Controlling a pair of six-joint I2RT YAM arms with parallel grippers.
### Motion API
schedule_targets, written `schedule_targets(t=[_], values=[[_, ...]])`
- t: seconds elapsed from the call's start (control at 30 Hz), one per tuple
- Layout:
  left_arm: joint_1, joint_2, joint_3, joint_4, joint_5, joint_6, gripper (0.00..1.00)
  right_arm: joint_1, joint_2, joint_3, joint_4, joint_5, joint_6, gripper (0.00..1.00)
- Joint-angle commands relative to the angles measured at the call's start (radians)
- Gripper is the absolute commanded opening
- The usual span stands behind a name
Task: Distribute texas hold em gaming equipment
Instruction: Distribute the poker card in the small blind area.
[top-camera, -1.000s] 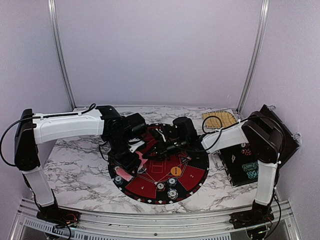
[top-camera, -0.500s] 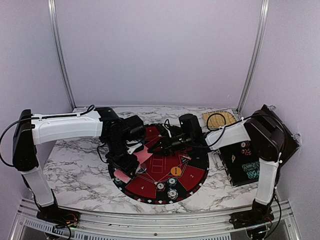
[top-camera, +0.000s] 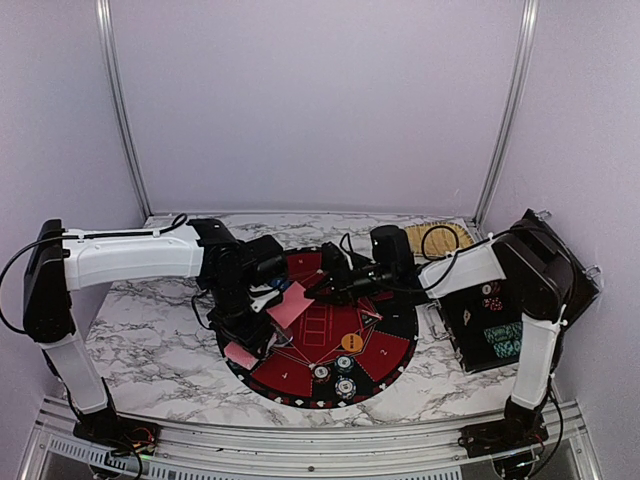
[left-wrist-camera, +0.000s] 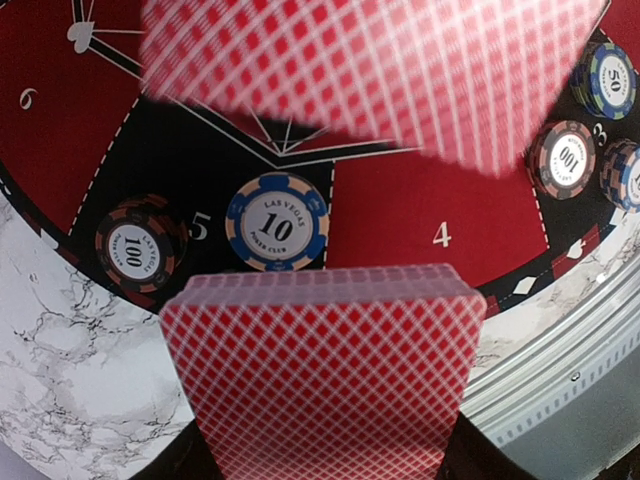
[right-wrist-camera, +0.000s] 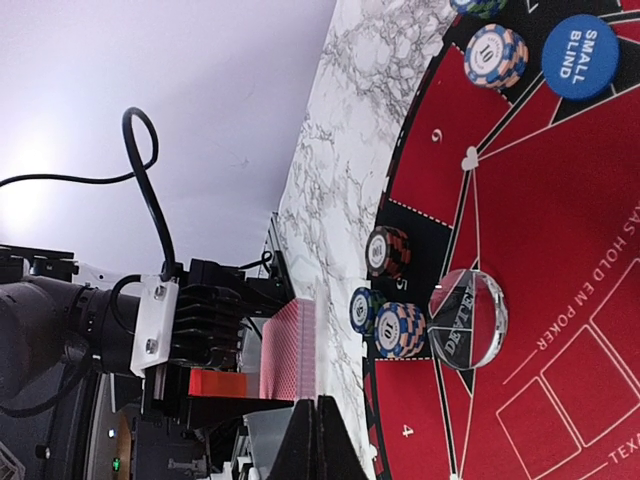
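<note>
- Top view: the left gripper was clamped on the deck of pink-backed cards over the left edge of the round mat.
- The right gripper, fingers together, reached in from the right. A single card sat at its tip, apparently pinched there.
- Chip stacks stood along the mat's near edge, with an orange button just inside them. The black case lay open by the worktop's right edge.
- Left wrist view: the deck filled the bottom, and the single card hung blurred above it, clear of the mat.
- One chip read "LAS VEGAS 10 POKER CLUB", and others read "100" and "50". The seat numbers 6, 5, 4 and 3 were printed on the mat.
- Right wrist view: its own fingertips were pressed shut. Whether a card lay between them could not be told here.
- The deck showed edge-on in the other arm's jaws.
- A blue button read "SMALL BLIND" and a clear button read "DEALER". The mat read "HOLD EM POKER".
- Judged progress: the chips and buttons looked handed out. Dealing seemed barely begun, since no card could be seen lying at any seat.
</note>
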Motion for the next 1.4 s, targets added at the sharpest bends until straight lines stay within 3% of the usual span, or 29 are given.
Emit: schedule_targets(t=[0.0, 0.23, 0.53, 0.9, 1.37], values=[[0.019, -0.051, -0.018, 0.011, 0.015, -0.006, 0.45, -0.043, -0.036, -0.008, 0.051, -0.011, 0.022, 0.00], [0.048, -0.058, -0.034, 0.020, 0.028, 0.000, 0.45, -0.137, 0.004, 0.045, 0.028, 0.042, 0.018, 0.00], [0.089, -0.065, -0.037, 0.021, 0.049, 0.027, 0.44, -0.217, 0.196, 0.320, -0.122, 0.114, -0.052, 0.00], [0.111, -0.078, -0.053, 0.016, 0.060, 0.030, 0.44, -0.220, 0.459, 0.675, -0.249, 0.162, -0.073, 0.00], [0.113, -0.087, -0.062, 0.013, 0.058, 0.024, 0.44, -0.170, 0.646, 0.910, -0.367, 0.210, -0.106, 0.00]])
